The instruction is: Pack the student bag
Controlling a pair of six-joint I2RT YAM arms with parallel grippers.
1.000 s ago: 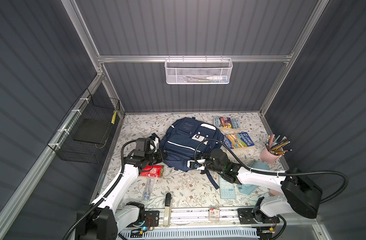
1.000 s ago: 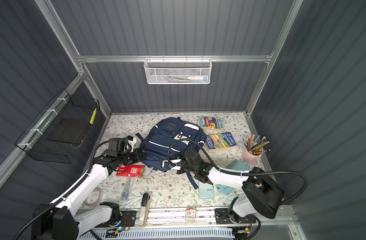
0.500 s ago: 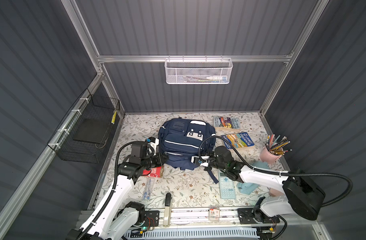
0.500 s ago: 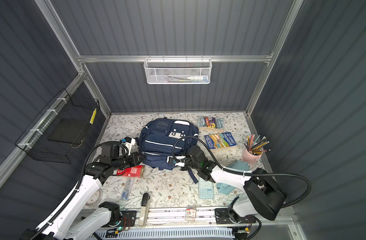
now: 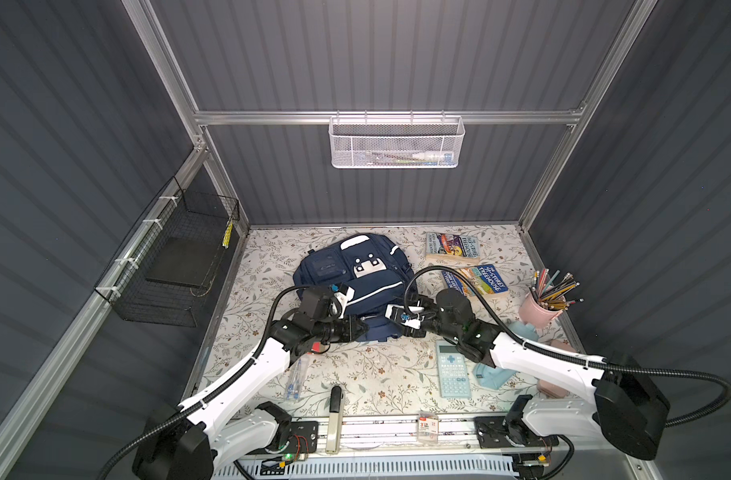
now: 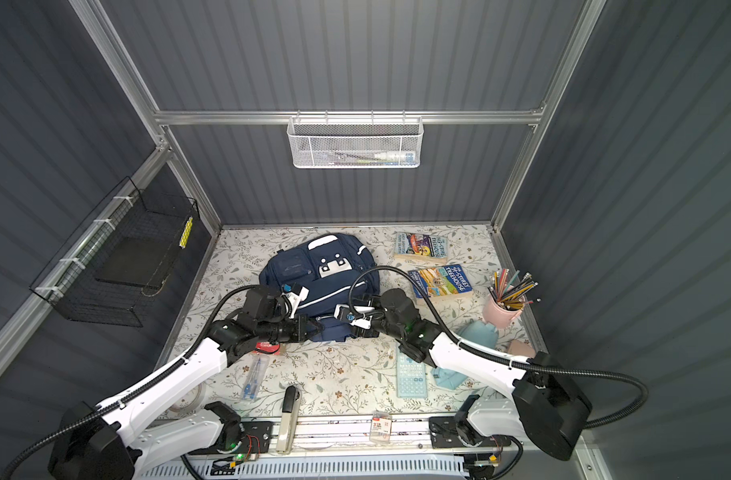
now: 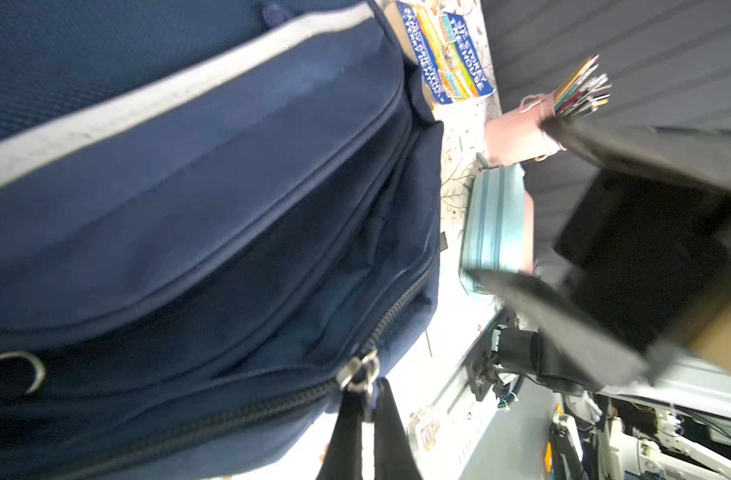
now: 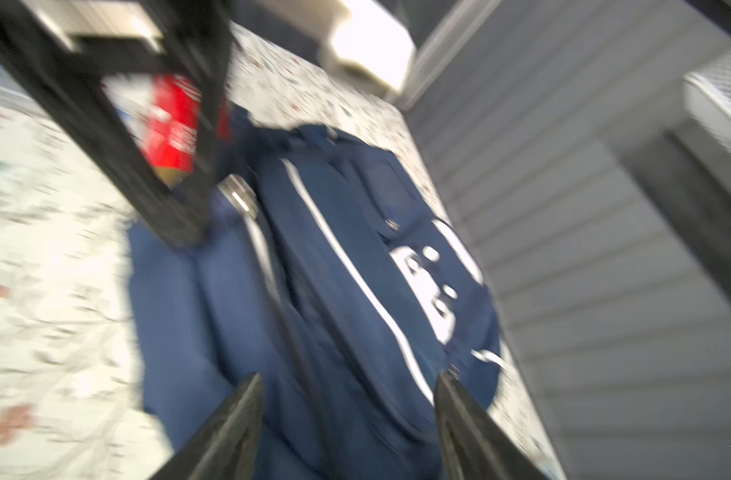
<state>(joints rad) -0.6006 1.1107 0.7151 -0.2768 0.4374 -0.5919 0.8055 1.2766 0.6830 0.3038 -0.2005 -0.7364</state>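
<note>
- The student bag (image 5: 357, 278) lies front-up on the floral bench (image 5: 380, 374), toward the back wall.
- The left hand (image 7: 370, 401) is pinched closed on the zip pull (image 7: 357, 374) at the bag's near edge.
- The right hand (image 8: 347, 380) gapes wide above that same edge, holding nothing.
- Two books (image 5: 453, 247) lie beside the bag.

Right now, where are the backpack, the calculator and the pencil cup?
backpack (image 5: 368, 270), in a top view, white patch
calculator (image 5: 453, 380), in a top view, keypad
pencil cup (image 5: 534, 313), in a top view, pink side
</note>
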